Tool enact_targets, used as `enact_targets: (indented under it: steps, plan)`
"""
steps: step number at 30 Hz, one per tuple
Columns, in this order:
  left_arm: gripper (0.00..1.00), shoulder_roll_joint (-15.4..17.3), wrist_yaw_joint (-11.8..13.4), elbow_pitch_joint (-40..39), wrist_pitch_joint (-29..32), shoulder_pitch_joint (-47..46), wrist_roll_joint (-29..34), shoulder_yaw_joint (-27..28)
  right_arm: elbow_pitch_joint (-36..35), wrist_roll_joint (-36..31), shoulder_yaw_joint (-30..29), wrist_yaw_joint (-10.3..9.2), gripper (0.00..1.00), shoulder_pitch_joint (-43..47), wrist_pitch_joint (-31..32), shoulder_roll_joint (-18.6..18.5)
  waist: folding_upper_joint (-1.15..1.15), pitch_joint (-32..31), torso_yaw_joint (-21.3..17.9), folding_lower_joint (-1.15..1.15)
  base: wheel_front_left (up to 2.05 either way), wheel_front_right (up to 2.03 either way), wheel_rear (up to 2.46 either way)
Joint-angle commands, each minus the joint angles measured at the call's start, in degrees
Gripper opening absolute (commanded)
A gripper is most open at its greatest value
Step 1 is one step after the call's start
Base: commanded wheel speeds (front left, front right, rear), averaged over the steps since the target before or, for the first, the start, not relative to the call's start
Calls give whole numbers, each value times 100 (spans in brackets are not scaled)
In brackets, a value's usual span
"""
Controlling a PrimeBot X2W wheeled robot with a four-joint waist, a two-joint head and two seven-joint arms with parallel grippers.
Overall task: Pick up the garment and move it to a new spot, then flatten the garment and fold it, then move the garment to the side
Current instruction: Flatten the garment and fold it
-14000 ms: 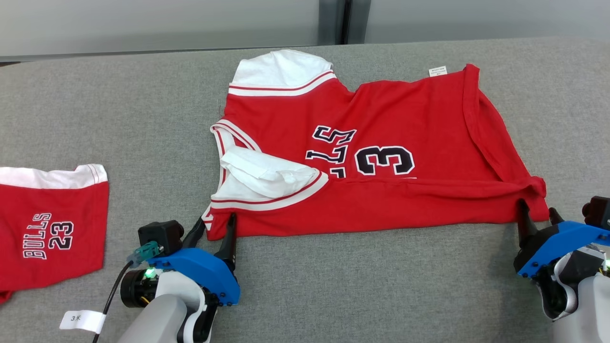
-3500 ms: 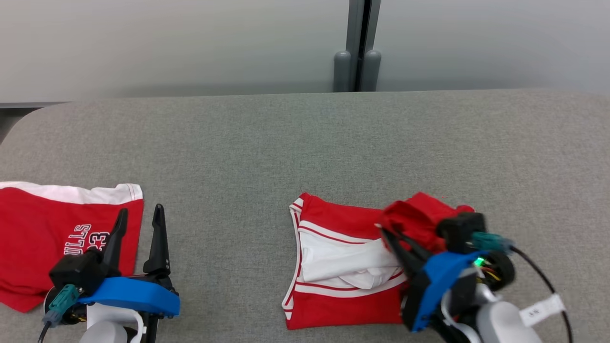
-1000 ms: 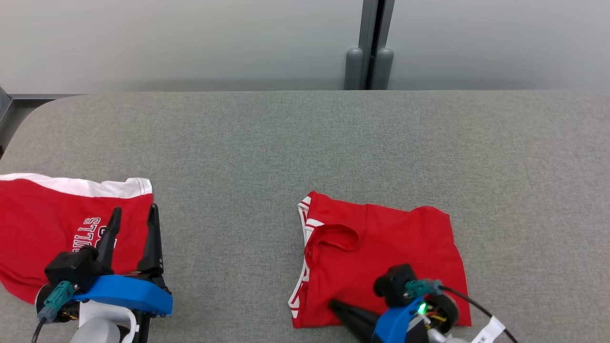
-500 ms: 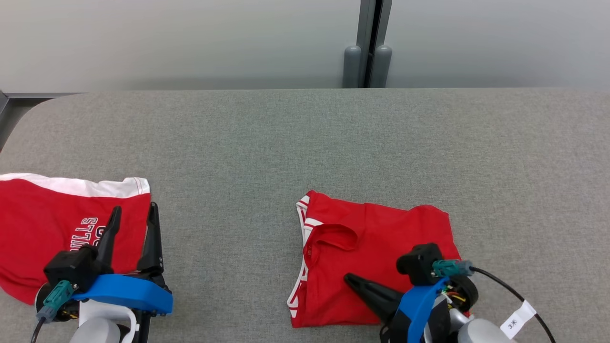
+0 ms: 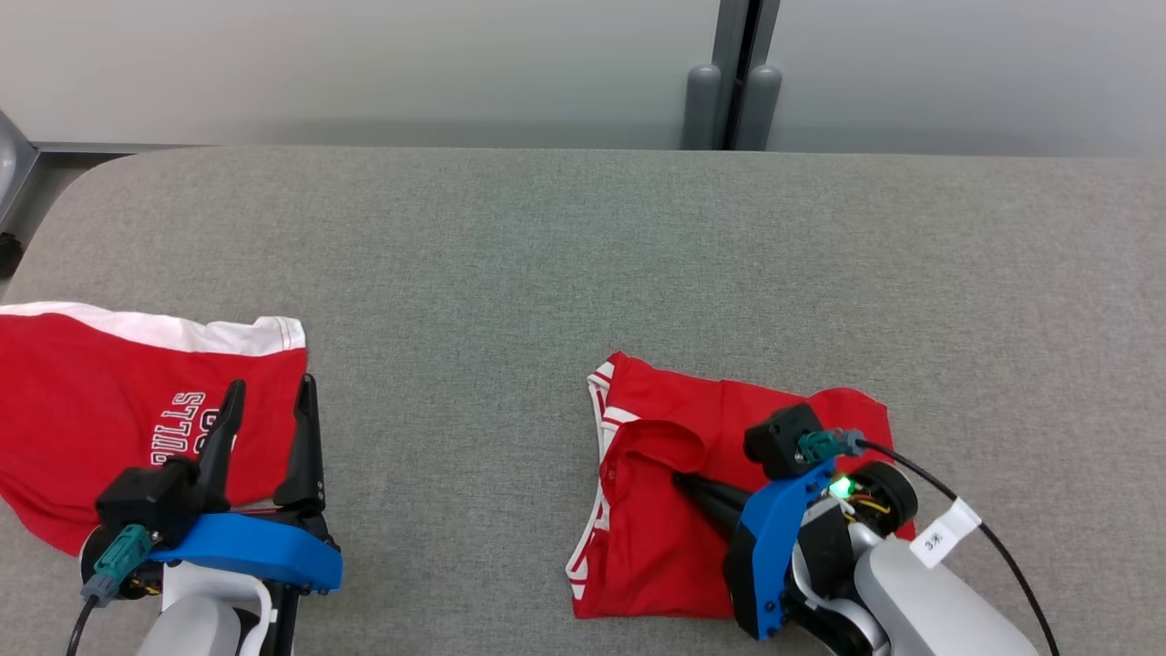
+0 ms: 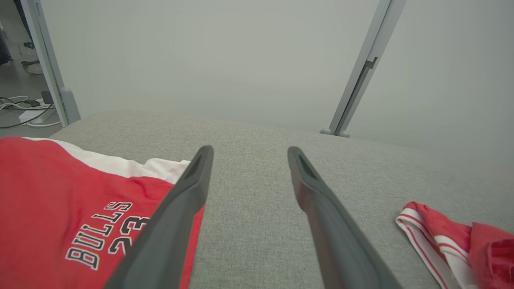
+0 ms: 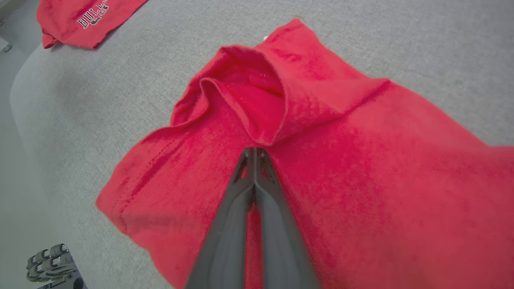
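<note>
Since the fold looks finished, the folded red jersey with white-striped trim (image 5: pixel 656 547) is found low and right of centre in the head view, on the grey fabric-covered table (image 5: pixel 547 273). The right gripper (image 5: pixel 681 480) is laid upon it, fingers pressed together, probably to smooth it or nudge it sideways. At the lower left, the left gripper (image 5: pixel 273 383) is held spread and empty over the edge of a second red jersey lettered BULLS 23 (image 5: pixel 91 410). The table alone bears both garments.

In the left wrist view, the left gripper (image 6: pixel 249 149) is shown parted above bare table, with the folded red jersey (image 6: pixel 441 245) at lower right.

In the right wrist view, the right gripper (image 7: pixel 253 150) is seen closed at centre, its tips just under a raised flap (image 7: pixel 249 88); no cloth is seen pinched.
</note>
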Motion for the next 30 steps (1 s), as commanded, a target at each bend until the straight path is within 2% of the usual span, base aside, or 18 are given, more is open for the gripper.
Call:
enact_targets:
  steps: [1, 11, 15, 18, 19, 20, 21, 26, 30]
  plan:
    - [100, 5, 1, -3, 8, -99, 7, -3, 117, -75, -49, 1, 0, -229, -25, 73, 0, 42, 57, 0, 0, 0, 0]
    - [100, -82, -84, 120, -10, -288, 21, -123, 1023, -276, -387, 1, 0, -1281, -213, 503, 0, 134, 364, 0, 0, 0, 0]
    - [100, -102, -117, 210, -23, -316, 20, -136, 1309, -146, -460, 1, 0, -1666, -646, 627, 0, 142, 447, 0, 0, 0, 0]
    - [100, -99, -144, 291, -36, -339, 36, -131, 1395, -70, -618, 1, 0, -1765, -1232, 657, 0, 77, 464, 0, 0, 0, 0]
    - [100, -94, -149, 310, -39, -321, 42, -125, 1375, -66, -697, 1, 36, -1705, -1395, 631, 0, 40, 454, 0, 0, 0, 0]
    - [100, -86, -152, 325, -42, -292, 44, -116, 1350, -59, -780, 1, 64, -1604, -1534, 606, 0, 0, 436, 0, 0, 0, 0]
    - [100, -79, -152, 332, -46, -254, 45, -105, 1302, -63, -868, 1, 100, -1496, -1690, 572, 0, -35, 411, 0, 0, 0, 0]
    - [100, -39, -128, 325, -52, -100, 41, -43, 987, -206, -1242, 1, 100, -1060, -2172, 470, 0, -191, 243, 0, 0, 0, 0]
    - [100, 7, -90, 284, -59, 37, 21, 69, 502, -463, -1821, 1, 100, -437, -2432, 360, 0, -343, 52, 0, 0, 0, 0]
